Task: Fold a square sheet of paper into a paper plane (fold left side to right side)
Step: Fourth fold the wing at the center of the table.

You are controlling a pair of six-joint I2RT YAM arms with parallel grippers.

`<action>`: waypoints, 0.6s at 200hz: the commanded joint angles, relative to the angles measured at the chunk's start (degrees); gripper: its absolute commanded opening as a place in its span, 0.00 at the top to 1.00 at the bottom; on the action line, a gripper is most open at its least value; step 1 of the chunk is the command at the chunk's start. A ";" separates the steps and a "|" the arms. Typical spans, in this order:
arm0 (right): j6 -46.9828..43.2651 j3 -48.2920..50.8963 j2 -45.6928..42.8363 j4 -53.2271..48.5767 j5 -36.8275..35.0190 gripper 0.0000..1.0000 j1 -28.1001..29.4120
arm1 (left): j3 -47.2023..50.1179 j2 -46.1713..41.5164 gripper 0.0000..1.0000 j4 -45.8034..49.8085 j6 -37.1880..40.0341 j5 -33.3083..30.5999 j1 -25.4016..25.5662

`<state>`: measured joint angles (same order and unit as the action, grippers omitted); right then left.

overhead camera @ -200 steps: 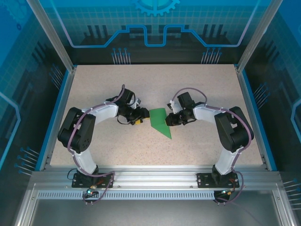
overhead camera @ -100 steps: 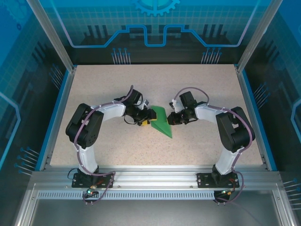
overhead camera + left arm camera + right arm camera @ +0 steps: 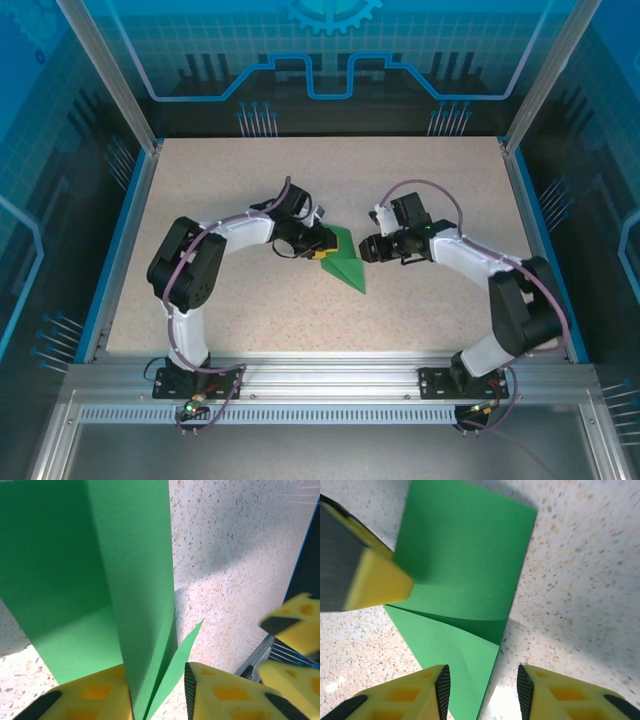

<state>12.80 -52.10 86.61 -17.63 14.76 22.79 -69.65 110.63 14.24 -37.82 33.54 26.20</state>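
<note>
The square sheet of paper [image 3: 345, 262] is green and folded into a wedge whose tip points toward the near right. My left gripper [image 3: 322, 247] is at its left edge. In the left wrist view raised layers of the paper [image 3: 135, 580] stand between the yellow fingers [image 3: 90, 695] of that gripper [image 3: 157, 680]. They lean on the left pad, with a gap still showing to the right pad. My right gripper [image 3: 368, 248] is at the paper's right edge, open. Its jaws [image 3: 481, 680] straddle the edge of the paper [image 3: 465, 580], which lies flat below them.
The speckled table [image 3: 420, 180] is ringed by blue rails and an aluminium frame [image 3: 330, 385] at the near side. The right gripper's fingers [image 3: 295, 625] show at the right of the left wrist view. The left gripper's finger [image 3: 375, 580] shows in the right wrist view.
My left gripper slid right onto the paper's left edge and its jaws narrowed around the raised layers. My right gripper opened, let go of the right edge and drew slightly right.
</note>
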 commanded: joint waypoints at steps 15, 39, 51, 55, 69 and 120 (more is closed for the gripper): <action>-1.92 4.59 -5.62 -1.55 -8.19 0.53 8.05 | -2.80 0.04 0.75 0.71 -2.58 1.88 0.35; -0.99 6.65 -5.04 1.18 -13.28 0.49 13.71 | -3.70 0.28 0.76 1.22 -3.64 2.31 0.34; -0.55 6.72 -3.85 1.98 -14.33 0.49 15.07 | -4.21 0.38 0.76 1.85 -3.90 2.32 0.35; -0.30 6.62 -3.40 2.11 -14.74 0.49 15.32 | -4.41 0.46 0.76 2.13 -4.14 2.36 0.35; 0.30 5.82 -1.76 2.25 -15.49 0.49 16.01 | -5.00 0.79 0.77 2.86 -4.41 2.36 0.35; 0.69 3.27 3.77 2.49 -17.02 0.52 17.19 | -5.65 1.17 0.79 3.25 -6.11 2.41 0.40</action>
<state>12.60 -46.63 88.53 -16.16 -0.32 38.96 -73.78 110.67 15.31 -42.26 34.39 26.22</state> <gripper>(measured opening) 0.495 0.211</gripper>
